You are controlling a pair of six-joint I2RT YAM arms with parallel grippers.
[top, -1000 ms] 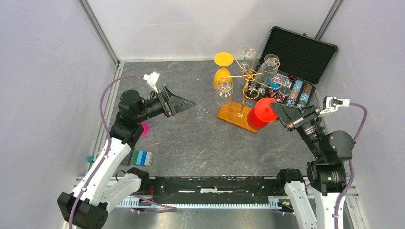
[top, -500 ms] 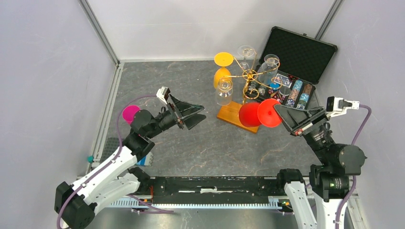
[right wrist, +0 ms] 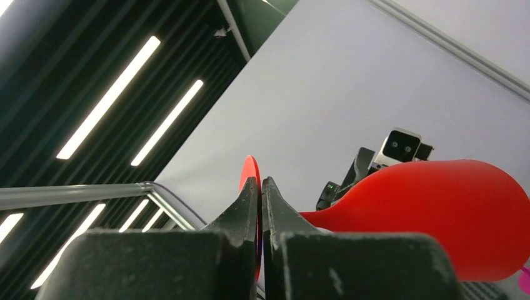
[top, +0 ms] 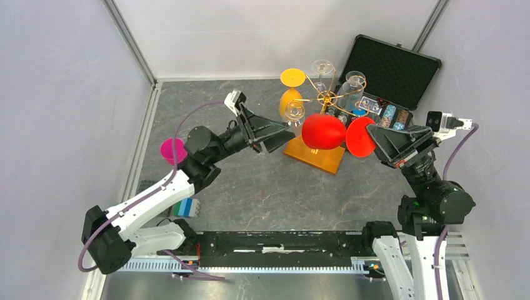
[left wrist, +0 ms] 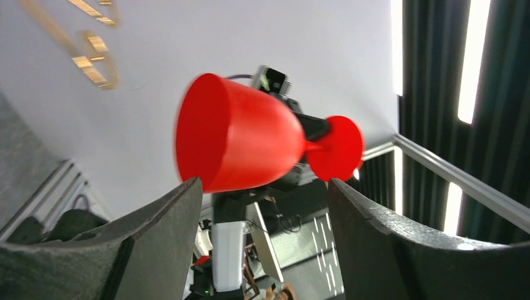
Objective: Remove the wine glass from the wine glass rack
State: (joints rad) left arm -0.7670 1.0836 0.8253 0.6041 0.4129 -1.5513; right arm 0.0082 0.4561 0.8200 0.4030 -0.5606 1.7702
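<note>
The gold wire wine glass rack (top: 325,98) stands on its orange-brown wooden base (top: 312,156). A red wine glass (top: 324,131) is off the rack and lies sideways in the air in front of it. My right gripper (top: 370,132) is shut on its round foot (top: 359,137). In the right wrist view the gripper (right wrist: 260,182) pinches the thin red foot (right wrist: 249,169), with the bowl (right wrist: 437,219) to the right. My left gripper (top: 289,132) is open, just left of the bowl. In the left wrist view the bowl (left wrist: 237,140) hangs above the open gripper (left wrist: 264,182).
A yellow glass (top: 290,87) and three clear glasses (top: 294,114) hang on the rack. An open black case (top: 389,62) with small items stands behind it at the right. A pink object (top: 171,150) and blue-green blocks (top: 186,206) lie at the left.
My right gripper has carried the red glass up, tipping it further sideways. My left arm has swung right, and its open gripper is now near the bowl.
</note>
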